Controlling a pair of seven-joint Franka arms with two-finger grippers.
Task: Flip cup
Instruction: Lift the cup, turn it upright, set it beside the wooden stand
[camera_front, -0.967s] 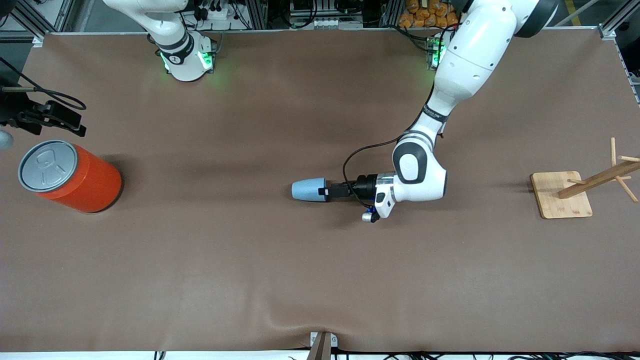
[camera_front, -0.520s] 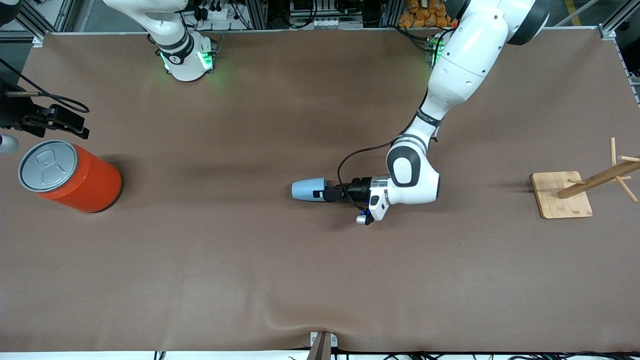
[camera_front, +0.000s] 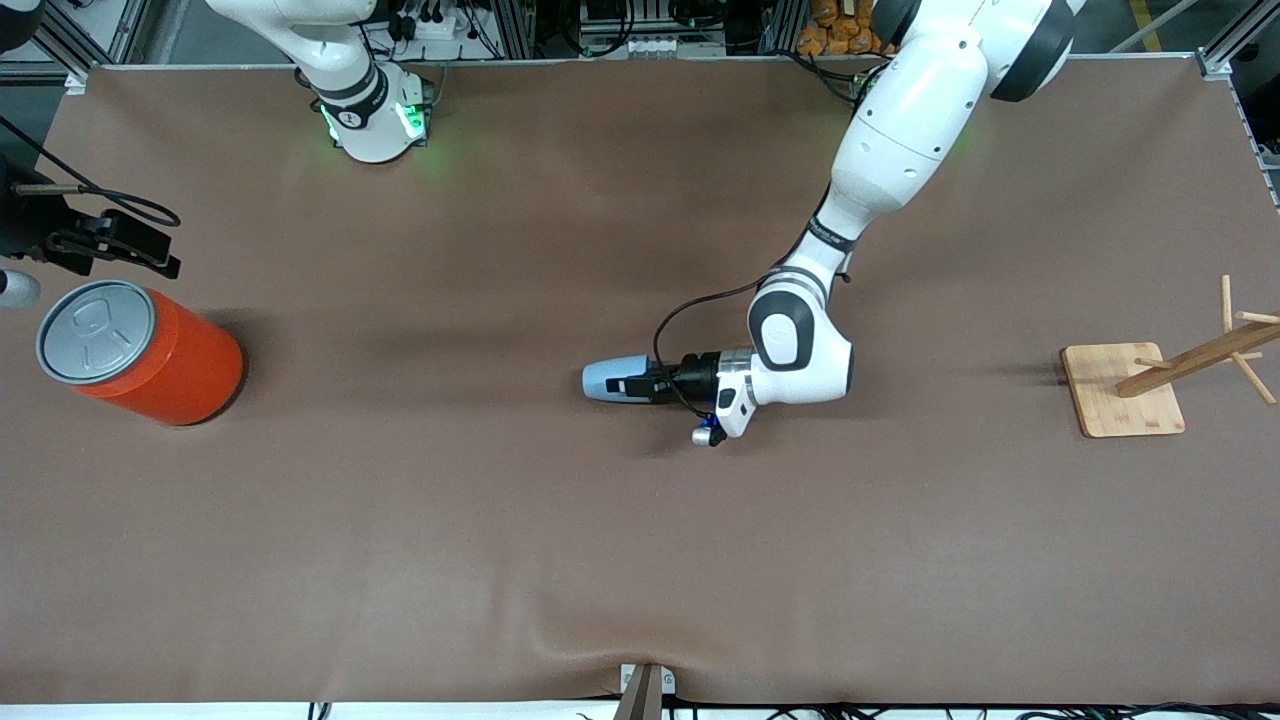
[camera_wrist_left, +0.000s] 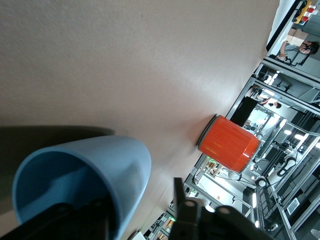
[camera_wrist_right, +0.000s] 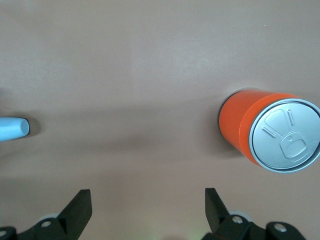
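Note:
The light-blue cup lies on its side in the middle of the table, its mouth toward the left arm's end. My left gripper is low at that mouth and level with the table. In the left wrist view one finger is inside the cup and the other finger is outside, a gap away from the wall. The left gripper is open, straddling the wall. My right gripper waits open by the orange can, with nothing between the fingers of the right gripper. From there the cup shows far off.
A big orange can with a grey lid stands at the right arm's end of the table, also visible as the can. A wooden rack on a square base stands at the left arm's end. A fold bulges in the brown table cover at the front edge.
The left gripper has slid along the table toward the cup and now reaches into its mouth, with its fingers narrowing. The cup has stayed put. The right gripper dipped slightly, then held.

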